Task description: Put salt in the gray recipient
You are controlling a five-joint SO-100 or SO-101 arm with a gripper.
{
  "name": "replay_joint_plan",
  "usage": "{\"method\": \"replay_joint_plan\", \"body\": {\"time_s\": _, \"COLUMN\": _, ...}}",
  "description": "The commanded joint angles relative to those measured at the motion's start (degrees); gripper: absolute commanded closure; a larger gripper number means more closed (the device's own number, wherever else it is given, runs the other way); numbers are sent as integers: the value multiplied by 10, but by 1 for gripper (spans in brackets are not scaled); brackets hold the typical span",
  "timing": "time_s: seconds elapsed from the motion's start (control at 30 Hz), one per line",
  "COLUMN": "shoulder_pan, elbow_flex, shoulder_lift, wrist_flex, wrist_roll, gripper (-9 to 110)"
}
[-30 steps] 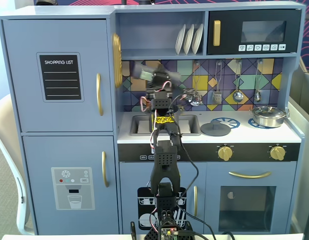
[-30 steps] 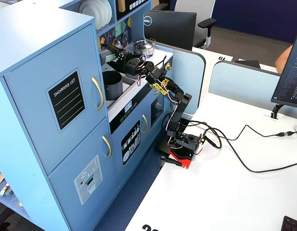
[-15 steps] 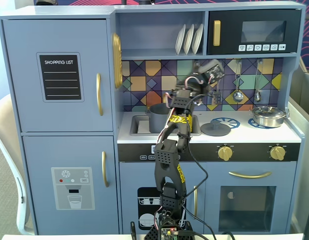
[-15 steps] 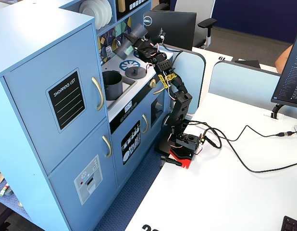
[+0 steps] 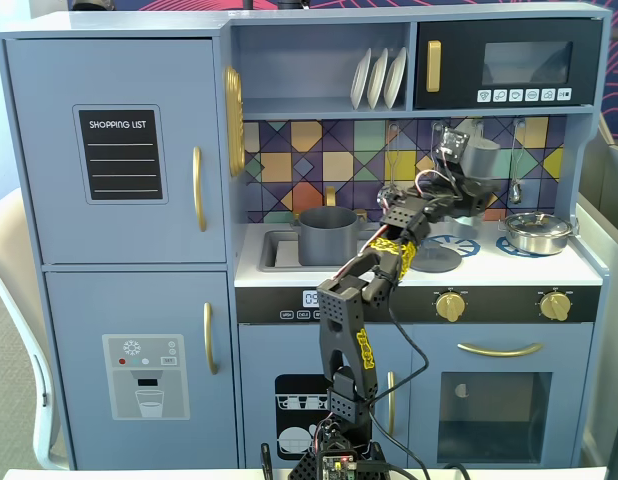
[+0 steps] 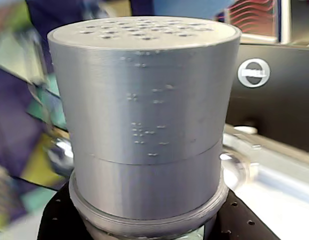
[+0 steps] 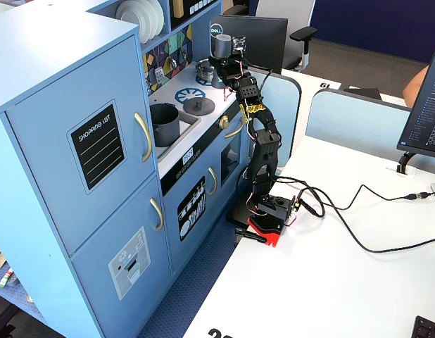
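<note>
The gripper (image 5: 467, 168) holds the grey shaker (image 5: 479, 157) aloft over the toy stove, right of the grey pot (image 5: 328, 235) in the sink; in the wrist view the jaws show on both sides of the shaker, clamping it below its cap; the background there is blurred

In a fixed view, the shaker (image 5: 480, 157) sits in my gripper (image 5: 467, 170), raised over the counter (image 5: 489, 266). Below me lies the lid (image 5: 435, 258). The pot (image 5: 328, 235) stands in the sink (image 5: 279, 252) to my left, the pan (image 5: 537, 232) to my lower right.
</note>
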Motion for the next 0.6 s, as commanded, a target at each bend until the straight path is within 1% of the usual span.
{"method": "replay_joint_plan", "body": {"time_s": 0.0, "shoulder_pan": 14, "elbow_flex": 1, "shoulder_lift": -17, "wrist_flex": -61, "wrist_roll": -63, "gripper": 101}}
{"method": "replay_joint_plan", "body": {"time_s": 0.2, "shoulder_pan": 8, "elbow_flex": 1, "shoulder_lift": -65, "wrist_flex": -120, "wrist_roll": -86, "gripper": 101}}
{"method": "replay_joint_plan", "body": {"time_s": 0.37, "shoulder_pan": 16, "elbow_flex": 4, "shoulder_lift": -91, "wrist_flex": -132, "wrist_roll": -105, "gripper": 101}}
{"method": "replay_joint_plan", "body": {"time_s": 0.57, "shoulder_pan": 27, "elbow_flex": 10, "shoulder_lift": -113, "wrist_flex": -148, "wrist_roll": -102, "gripper": 101}}
